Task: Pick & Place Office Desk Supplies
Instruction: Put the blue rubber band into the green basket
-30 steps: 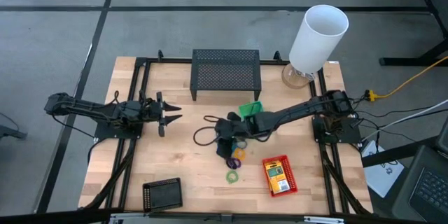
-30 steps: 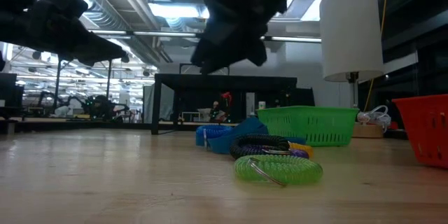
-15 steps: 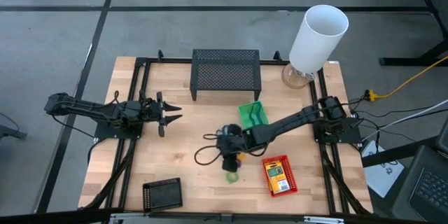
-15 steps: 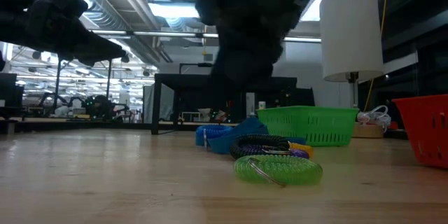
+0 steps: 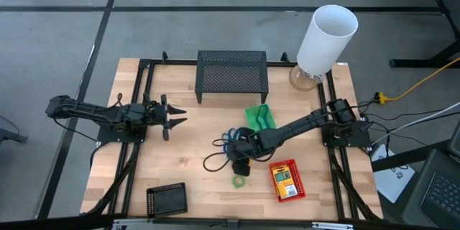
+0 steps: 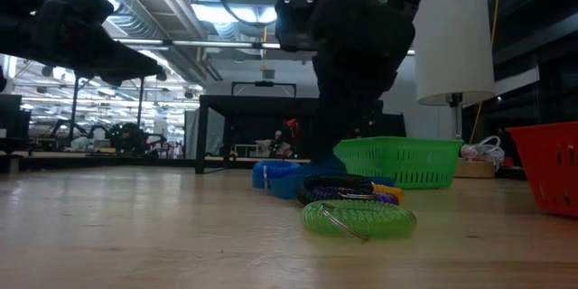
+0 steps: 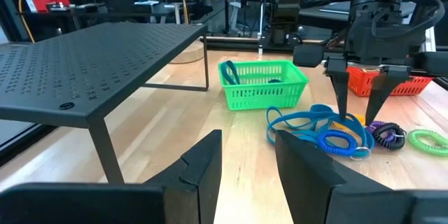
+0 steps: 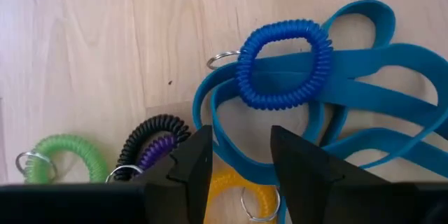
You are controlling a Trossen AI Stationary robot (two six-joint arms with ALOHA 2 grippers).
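Blue band loops point(image 5: 231, 139) newly uncovered, right claw point(image 7: 357, 120) now lower.

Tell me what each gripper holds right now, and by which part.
Nothing is held. The right gripper is open, fingers pointing down over the blue bands and the blue coil ring. The left gripper waits open, apart.

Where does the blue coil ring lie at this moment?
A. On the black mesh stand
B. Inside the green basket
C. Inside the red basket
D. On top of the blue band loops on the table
D: the blue coil ring rests across the blue band loops on the bare wood, with the open right gripper just above them.
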